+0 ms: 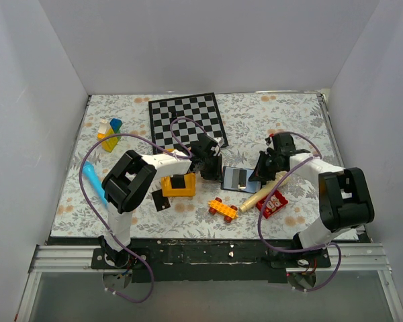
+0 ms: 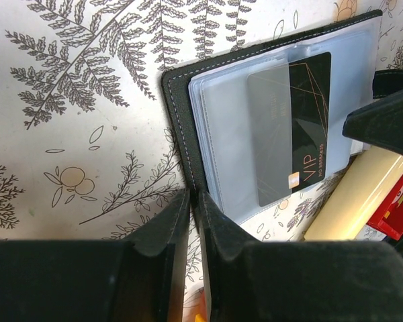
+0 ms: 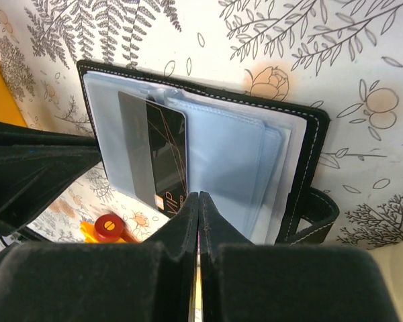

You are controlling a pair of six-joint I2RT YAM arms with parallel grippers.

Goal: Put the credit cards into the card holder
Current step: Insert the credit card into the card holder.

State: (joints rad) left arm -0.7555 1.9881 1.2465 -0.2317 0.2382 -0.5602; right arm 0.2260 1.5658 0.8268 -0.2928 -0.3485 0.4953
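Card holder [image 1: 238, 178] lies open at frame centre. Credit card [image 3: 164, 151] sits partly in its clear sleeve. Judged thin, stiff and slick, so grip its exposed edge. Left gripper [image 2: 191, 194] is pinched on the holder's cover. Right gripper [image 3: 198, 198] is closed at the card edge.

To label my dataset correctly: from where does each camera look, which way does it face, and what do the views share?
Top external: above and behind the arms, facing down onto the table; both arms show, left gripper and right gripper meeting at the open card holder.
Left wrist: rides the left gripper, looking past its shut fingers at the holder's cover edge.
Right wrist: rides the right gripper, past its shut fingers, from the opposite side.
Shared: both wrist views show the black VIP card in a clear pocket.
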